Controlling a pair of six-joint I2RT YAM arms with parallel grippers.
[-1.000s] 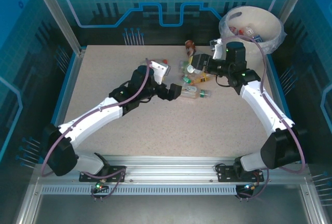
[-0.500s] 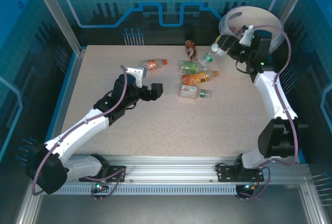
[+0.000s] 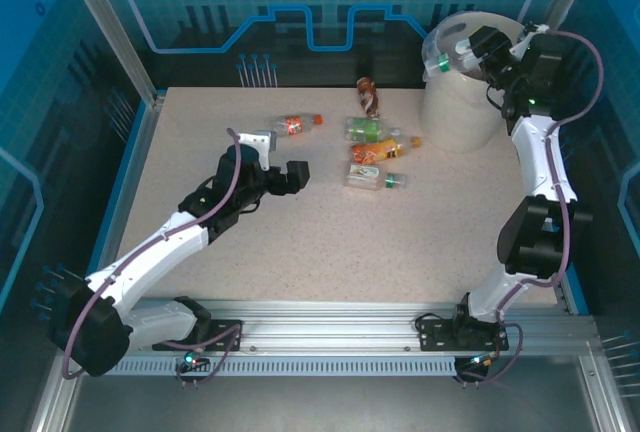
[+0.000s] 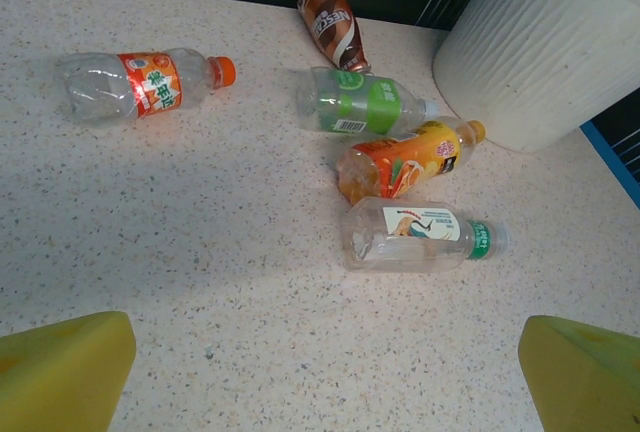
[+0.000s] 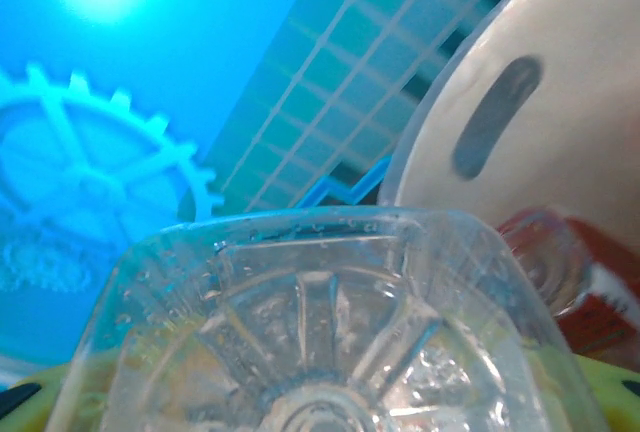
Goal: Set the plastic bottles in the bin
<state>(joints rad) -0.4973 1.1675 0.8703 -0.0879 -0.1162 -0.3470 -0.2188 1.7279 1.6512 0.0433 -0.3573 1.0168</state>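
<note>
Top external: my right fingers [image 3: 474, 52] clamp clear bottle [image 3: 447, 59] over bin [image 3: 460, 117] rim, upper right; left fingers [image 4: 60, 367] apart above desk [image 4: 200, 252].

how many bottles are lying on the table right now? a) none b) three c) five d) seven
c: five lie on the table: the orange-label bottle, the brown bottle, the green-label bottle, the yellow-orange bottle and the green-capped clear bottle; the right gripper holds a sixth bottle at the rim of the bin.
</note>
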